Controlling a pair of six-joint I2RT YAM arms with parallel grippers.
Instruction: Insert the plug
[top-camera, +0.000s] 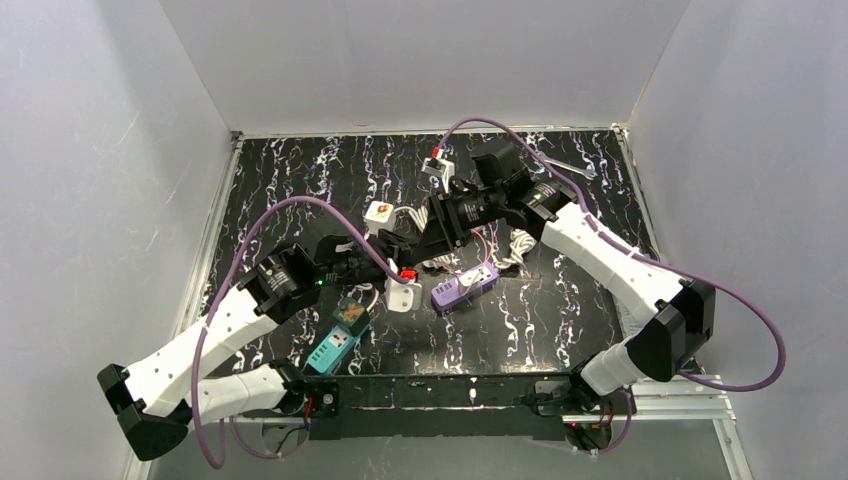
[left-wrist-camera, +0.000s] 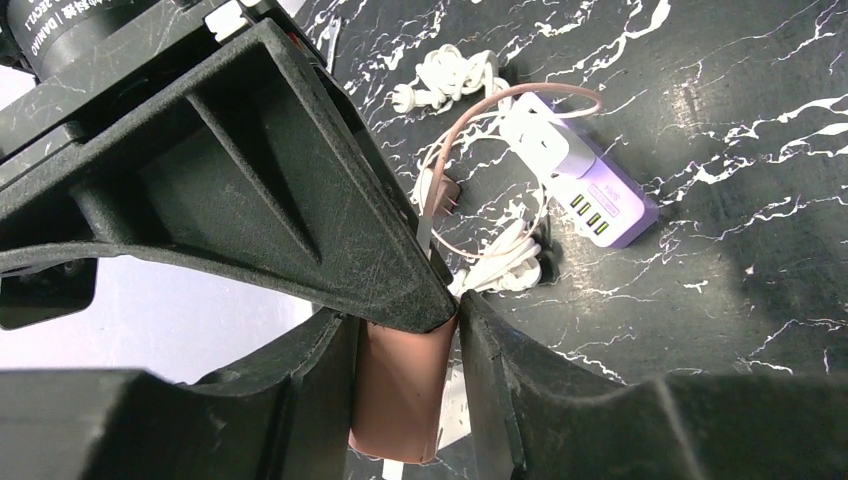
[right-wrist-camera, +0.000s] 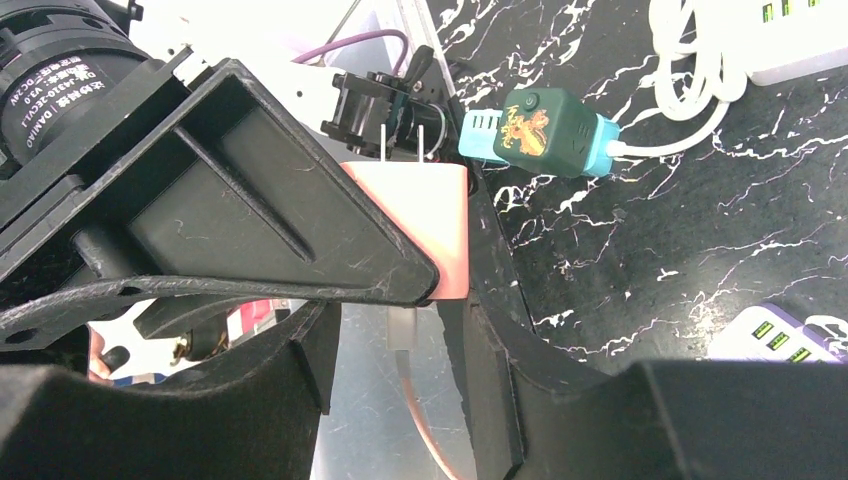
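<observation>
**A:** Right arm: what do the fingers hold?

**B:** Right gripper (right-wrist-camera: 456, 291): fingers narrow, clamped on the plug (right-wrist-camera: 415, 205), which is pink. Its two prongs (right-wrist-camera: 384, 140) are bare and point away from the wrist, toward black parts of the left arm. A pink cable (right-wrist-camera: 412, 390) leaves the rear of the plug and runs down between the fingers.

**A:** Where is the plug relative to the sockets?

**B:** Held above the table (top-camera: 560, 330), in no socket. Beyond the prongs and apart from them is a green box (right-wrist-camera: 540, 125) seated on the teal strip (top-camera: 330, 352).

**A:** Left arm?

**B:** Left gripper (left-wrist-camera: 452, 318): fingers narrow, with a pink block (left-wrist-camera: 395, 385) filling the gap and both fingers against it. Whether the block belongs with the plug cannot be told. Past the fingertips, white cords (left-wrist-camera: 452, 78) and the purple strip (left-wrist-camera: 600, 200) lie on the table.

**A:** Top view?

**B:** The two grippers are just beside each other at mid-table. A white socket cube (top-camera: 403, 296) sits near the left one, and the purple strip is close by.
</observation>
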